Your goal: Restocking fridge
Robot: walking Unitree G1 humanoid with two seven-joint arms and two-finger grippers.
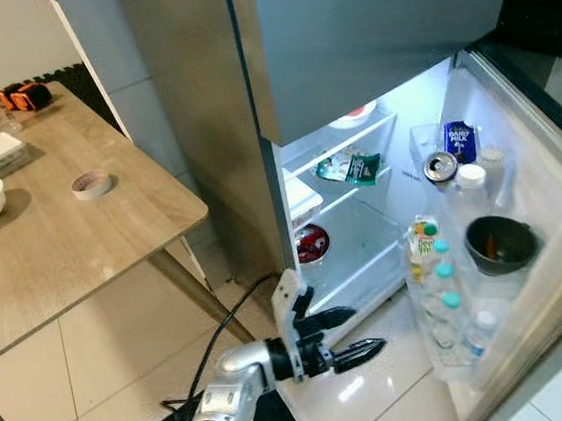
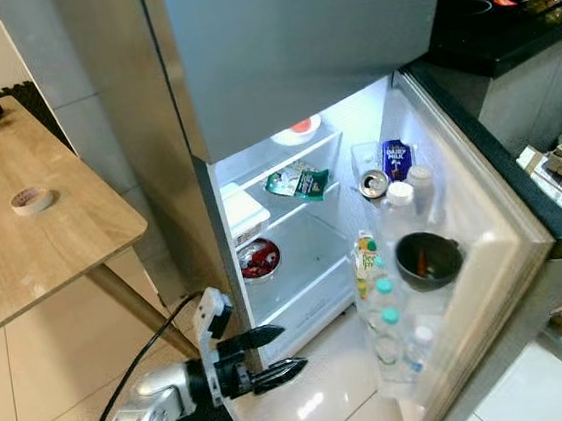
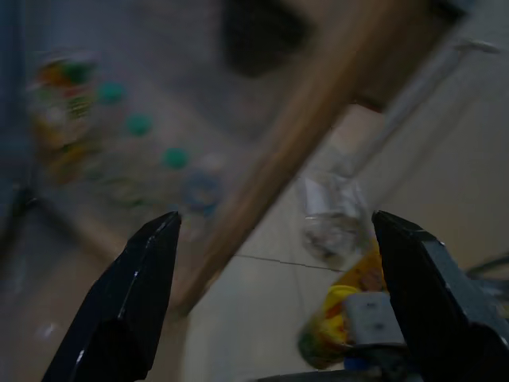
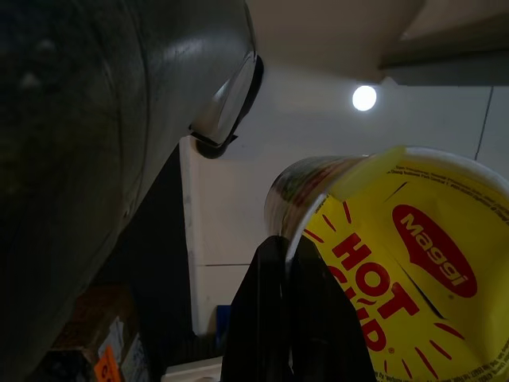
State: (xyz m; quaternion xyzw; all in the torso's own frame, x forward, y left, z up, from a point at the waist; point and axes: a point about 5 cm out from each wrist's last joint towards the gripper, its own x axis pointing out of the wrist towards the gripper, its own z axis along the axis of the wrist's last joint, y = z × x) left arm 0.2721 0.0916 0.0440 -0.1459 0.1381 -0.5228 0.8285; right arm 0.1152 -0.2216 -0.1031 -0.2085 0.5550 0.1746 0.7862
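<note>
The fridge (image 1: 362, 21) stands with its lower door (image 1: 556, 242) swung wide and the compartment lit. My left gripper (image 1: 364, 329) hangs low in front of the bottom shelf, fingers open and empty. In the left wrist view the blurred door shelf bottles show above its left black finger. My right gripper (image 4: 285, 243) is shut on the rim of a yellow Maggi Hot Cup noodle cup (image 4: 398, 263), seen close up in the right wrist view.
The door shelves hold several bottles (image 1: 441, 294), a black bowl (image 1: 501, 243), a blue chocolate pack (image 1: 460, 139) and a can (image 1: 440, 167). Inside lie green packets (image 1: 349, 168) and a red-filled bowl (image 1: 312, 242). A wooden table (image 1: 63, 243) stands left, a black cable (image 1: 215, 343) on the floor.
</note>
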